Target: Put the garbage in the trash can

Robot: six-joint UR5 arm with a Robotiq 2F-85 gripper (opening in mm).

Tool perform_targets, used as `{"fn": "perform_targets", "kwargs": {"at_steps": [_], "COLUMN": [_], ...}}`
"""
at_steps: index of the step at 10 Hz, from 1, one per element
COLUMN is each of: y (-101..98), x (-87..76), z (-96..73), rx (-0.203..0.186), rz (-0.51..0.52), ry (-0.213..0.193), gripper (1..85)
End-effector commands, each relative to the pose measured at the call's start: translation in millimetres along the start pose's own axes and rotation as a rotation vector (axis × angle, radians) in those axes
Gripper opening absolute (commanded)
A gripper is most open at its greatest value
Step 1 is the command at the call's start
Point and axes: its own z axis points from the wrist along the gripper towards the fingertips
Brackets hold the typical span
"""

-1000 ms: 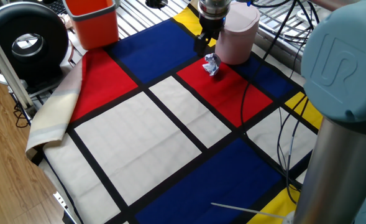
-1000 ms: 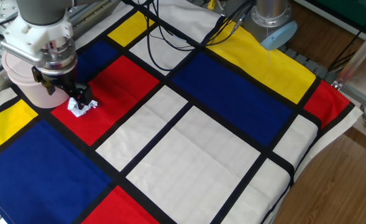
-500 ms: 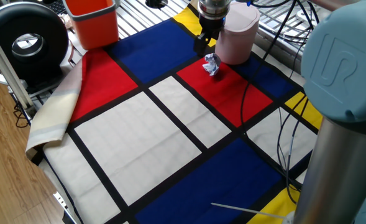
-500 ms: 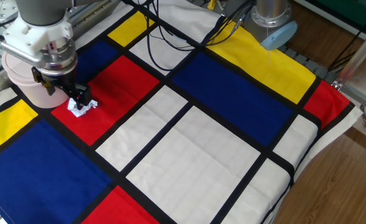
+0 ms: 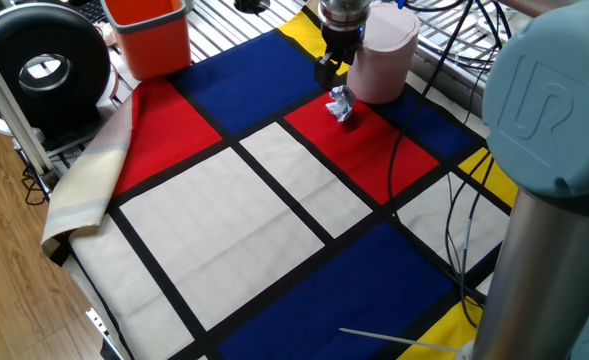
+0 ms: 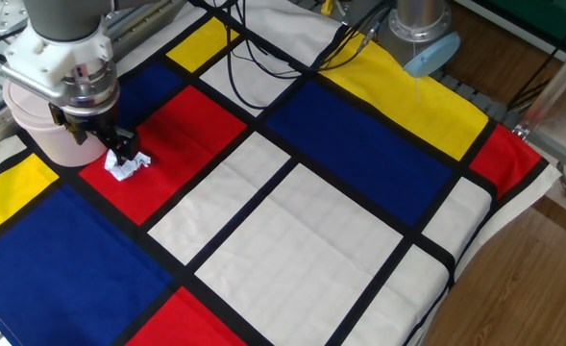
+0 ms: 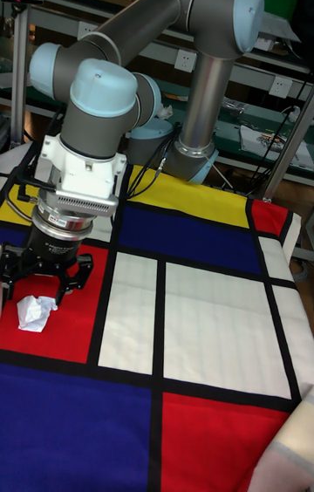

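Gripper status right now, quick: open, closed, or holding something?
Gripper: open, holding nothing. Its fingers straddle the space just above the garbage, which lies on the red panel beside the trash can.

Bright, even overhead light throughout, shadows soft and short; all three views sharp, with mild glare on the arm.

Tall fixed view: the grey UR5 arm reaches down over a tablecloth of red, blue, yellow and white blocks, its gripper spread just above a crumpled white paper wad lying on a red block.
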Motion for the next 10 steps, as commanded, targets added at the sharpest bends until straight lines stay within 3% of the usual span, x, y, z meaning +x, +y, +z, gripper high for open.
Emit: {"fn": "perform_targets", "kwargs": {"at_steps": [1,7,10], "y": [-2.0,-11.0,-10.9], "x": [2.1,7.8,15.5], "z": [-0.9,-1.2,-1.6], "rx": [0.003,0.037,0.038], "rz": [0.032,0.026,0.029], "ry": [0.007,0.028,0.058], "gripper": [67.0,63.7,62.3]}}
